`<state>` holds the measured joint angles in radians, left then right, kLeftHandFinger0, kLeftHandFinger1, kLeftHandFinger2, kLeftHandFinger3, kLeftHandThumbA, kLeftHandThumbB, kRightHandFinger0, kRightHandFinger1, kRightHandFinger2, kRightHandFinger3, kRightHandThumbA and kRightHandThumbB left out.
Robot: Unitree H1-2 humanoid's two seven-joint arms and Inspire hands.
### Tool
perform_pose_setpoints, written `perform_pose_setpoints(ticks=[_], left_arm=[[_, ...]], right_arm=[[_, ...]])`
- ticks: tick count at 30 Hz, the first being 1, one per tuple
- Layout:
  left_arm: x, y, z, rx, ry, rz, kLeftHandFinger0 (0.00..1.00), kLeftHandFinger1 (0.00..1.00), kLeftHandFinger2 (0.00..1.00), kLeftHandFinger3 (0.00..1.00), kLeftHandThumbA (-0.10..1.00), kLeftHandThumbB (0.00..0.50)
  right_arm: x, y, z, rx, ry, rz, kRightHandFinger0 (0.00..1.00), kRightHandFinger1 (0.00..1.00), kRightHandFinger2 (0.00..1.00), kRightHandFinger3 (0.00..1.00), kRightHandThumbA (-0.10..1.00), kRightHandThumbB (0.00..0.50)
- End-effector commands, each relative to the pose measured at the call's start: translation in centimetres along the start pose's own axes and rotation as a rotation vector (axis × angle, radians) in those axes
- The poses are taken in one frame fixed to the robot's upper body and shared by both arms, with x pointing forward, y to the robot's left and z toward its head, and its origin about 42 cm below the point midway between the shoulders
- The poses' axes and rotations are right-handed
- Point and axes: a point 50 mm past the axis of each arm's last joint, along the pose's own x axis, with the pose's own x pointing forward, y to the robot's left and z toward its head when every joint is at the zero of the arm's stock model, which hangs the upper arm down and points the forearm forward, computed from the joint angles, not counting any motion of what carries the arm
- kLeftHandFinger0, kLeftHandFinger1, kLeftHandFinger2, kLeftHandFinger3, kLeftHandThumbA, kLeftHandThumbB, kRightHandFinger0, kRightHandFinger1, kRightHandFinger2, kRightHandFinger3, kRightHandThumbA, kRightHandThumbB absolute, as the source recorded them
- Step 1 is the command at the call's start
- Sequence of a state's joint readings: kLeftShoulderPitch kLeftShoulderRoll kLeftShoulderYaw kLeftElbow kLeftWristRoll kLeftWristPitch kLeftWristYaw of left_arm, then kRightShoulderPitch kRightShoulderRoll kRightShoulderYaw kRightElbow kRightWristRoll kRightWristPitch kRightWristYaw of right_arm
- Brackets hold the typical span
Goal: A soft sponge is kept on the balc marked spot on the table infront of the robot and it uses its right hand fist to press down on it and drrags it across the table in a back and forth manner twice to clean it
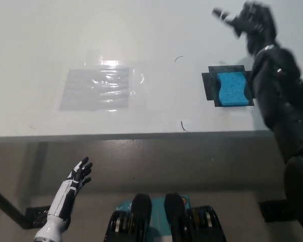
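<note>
One sponge (231, 88) sits untouched on its black mark (208, 84) right of centre; blurred right hand (250, 21) hovers upper right, fingers unreadable; left hand (78, 174) idles splayed, lower left.

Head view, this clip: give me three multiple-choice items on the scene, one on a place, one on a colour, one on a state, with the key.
1. Where does the blue wavy-edged soft sponge lie?
A. on the black taped patch
B. on the clear shiny plastic sheet
C. on the floor

2. What colour is the hand hanging below the white table edge at lower left?
A. black
B. white
C. blue

3. What is the black right hand doing?
A. pressing the sponge
B. raised beyond the sponge, not touching it
C. resting on the plastic sheet

Key: 1 A, black tape shows around the sponge's edges. 2 B, the white left hand rests there with fingers spread. 3 B, it shows blurred above the table's far side, the sponge uncovered.
</note>
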<state>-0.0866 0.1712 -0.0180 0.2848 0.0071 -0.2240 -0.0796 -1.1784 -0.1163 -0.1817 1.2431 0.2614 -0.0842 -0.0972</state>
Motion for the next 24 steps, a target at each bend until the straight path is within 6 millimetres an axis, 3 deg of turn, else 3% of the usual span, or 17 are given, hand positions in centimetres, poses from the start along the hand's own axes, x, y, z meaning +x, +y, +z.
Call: perform_pose_setpoints(ticks=[1,3,7,9,11,15,16,20,21,24], left_arm=[[0.3,0.3,1.5,0.055,-0.094,-0.037,1.0,1.0,1.0,1.0,1.0,0.5],[0.1,0.4,1.4,0.055,-0.095,-0.046,1.0,1.0,1.0,1.0,1.0,0.5],[-0.6,0.2,1.1,0.053,-0.08,-0.041,1.0,1.0,1.0,1.0,1.0,0.5],[-1.0,0.2,0.8,0.052,-0.077,-0.041,1.0,1.0,1.0,1.0,1.0,0.5],[-1.2,0.2,0.5,0.039,-0.068,-0.041,1.0,1.0,1.0,1.0,1.0,0.5],[-1.6,-0.1,0.5,0.029,-0.065,-0.043,1.0,1.0,1.0,1.0,1.0,0.5],[-1.7,-0.1,0.4,0.03,-0.062,-0.041,1.0,1.0,1.0,1.0,1.0,0.5],[-2.1,0.0,0.2,0.027,-0.058,-0.034,1.0,1.0,1.0,1.0,1.0,0.5],[-2.1,0.1,0.2,0.024,-0.062,-0.03,1.0,1.0,1.0,1.0,1.0,0.5],[-2.0,0.2,0.2,0.03,-0.061,-0.03,1.0,1.0,1.0,1.0,1.0,0.5]], right_arm=[[0.8,3.4,3.7,-0.03,-0.138,0.03,0.0,0.0,0.0,0.0,1.0,0.221],[0.4,3.1,1.6,-0.036,-0.079,0.027,0.0,0.0,0.0,0.0,1.0,0.196],[-0.7,2.5,-2.9,-0.08,0.019,0.015,0.0,0.0,0.08,0.15,1.0,0.215],[-1.1,2.4,-4.4,-0.086,0.044,0.012,0.0,0.0,0.06,0.12,1.0,0.209],[-1.9,2.0,-6.6,-0.115,0.087,0.008,0.0,0.0,0.12,0.14,1.0,0.231],[-3.0,0.6,-9.5,-0.11,0.148,-0.007,0.0,0.0,0.15,0.11,1.0,0.199],[-3.3,0.2,-10.3,-0.126,0.168,-0.019,0.0,0.0,0.17,0.14,1.0,0.214],[-4.1,-1.3,-12.1,-0.15,0.203,-0.048,0.0,0.01,0.24,0.18,1.0,0.227],[-4.2,-1.7,-12.3,-0.144,0.207,-0.056,0.0,0.01,0.24,0.17,1.0,0.196],[-4.4,-2.8,-12.7,-0.116,0.214,-0.081,0.0,0.0,0.19,0.14,1.0,0.193]])
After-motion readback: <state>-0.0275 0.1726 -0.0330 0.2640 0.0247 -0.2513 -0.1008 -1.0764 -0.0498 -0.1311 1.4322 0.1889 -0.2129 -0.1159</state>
